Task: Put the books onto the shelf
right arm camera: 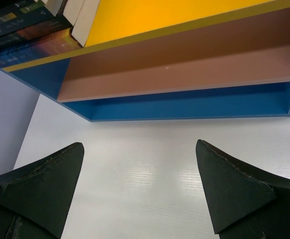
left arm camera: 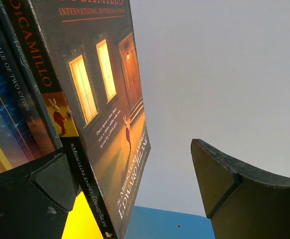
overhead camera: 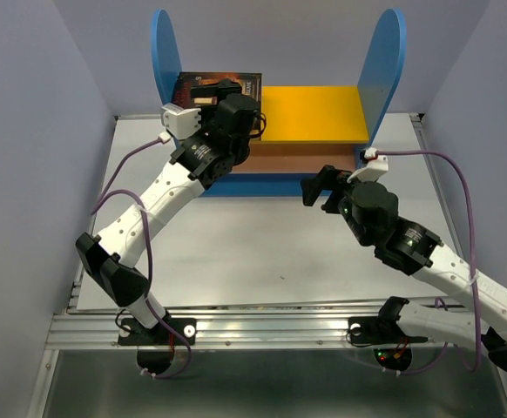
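Observation:
The shelf (overhead camera: pixel 314 109) stands at the back of the table, with a yellow top board between two blue side panels. Several books (overhead camera: pixel 189 87) lie flat in a stack at the left end of that board. My left gripper (overhead camera: pixel 214 90) is up against them. In the left wrist view my left gripper (left arm camera: pixel 127 147) is open. A dark brown book (left arm camera: pixel 105 74) lies just inside its left finger (left arm camera: pixel 35 194), well apart from the right one. Dark and blue spines (left arm camera: pixel 13 89) lie beyond it. My right gripper (overhead camera: pixel 321 190) hangs open over the table in front of the shelf, with nothing in it (right arm camera: pixel 140 144).
The brown lower board (right arm camera: pixel 185 55) holds nothing in the right wrist view. Below it runs the shelf's blue base (right arm camera: pixel 185 102). White table (overhead camera: pixel 253 244) spreads in front of the shelf. Purple-grey walls close in left, right and back.

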Available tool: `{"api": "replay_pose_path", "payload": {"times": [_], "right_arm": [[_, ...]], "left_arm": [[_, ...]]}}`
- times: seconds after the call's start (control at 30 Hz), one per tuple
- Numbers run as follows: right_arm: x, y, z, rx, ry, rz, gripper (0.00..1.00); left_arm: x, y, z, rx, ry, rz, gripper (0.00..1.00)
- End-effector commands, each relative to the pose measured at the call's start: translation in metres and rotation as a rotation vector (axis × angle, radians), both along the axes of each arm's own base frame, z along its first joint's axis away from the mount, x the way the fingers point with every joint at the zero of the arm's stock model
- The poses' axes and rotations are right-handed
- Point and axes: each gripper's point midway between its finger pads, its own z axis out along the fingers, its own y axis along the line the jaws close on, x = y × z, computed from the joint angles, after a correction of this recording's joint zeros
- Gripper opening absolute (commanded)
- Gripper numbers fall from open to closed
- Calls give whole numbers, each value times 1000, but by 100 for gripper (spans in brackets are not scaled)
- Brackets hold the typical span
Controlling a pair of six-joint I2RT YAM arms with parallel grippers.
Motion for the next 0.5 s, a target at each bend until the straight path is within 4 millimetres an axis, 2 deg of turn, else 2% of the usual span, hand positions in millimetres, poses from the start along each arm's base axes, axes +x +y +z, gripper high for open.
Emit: {"api": "replay_pose_path", "payload": {"times": [0.0,0.23,0.27,0.3,0.33,0.47], "right_arm": [[2,5,17,38,-23,13,100],[7,17,17,2,-16,48,100],[8,18,17,1,-16,51,100],[8,19,17,-2,-16,50,100],[8,19,17,-1,-16,50,100],[9,20,16,-5,-13,56,100]], "left_arm": [[-11,11,45,-11,-74,-14,99],[-8,-4,46,104,-50,-186,99],[-6,-13,36,116,-32,-240,99],[-5,-16,34,132,-34,-263,99],[-5,-18,35,148,-45,-289,99],[-3,-23,13,192,2,-381,99]]}}
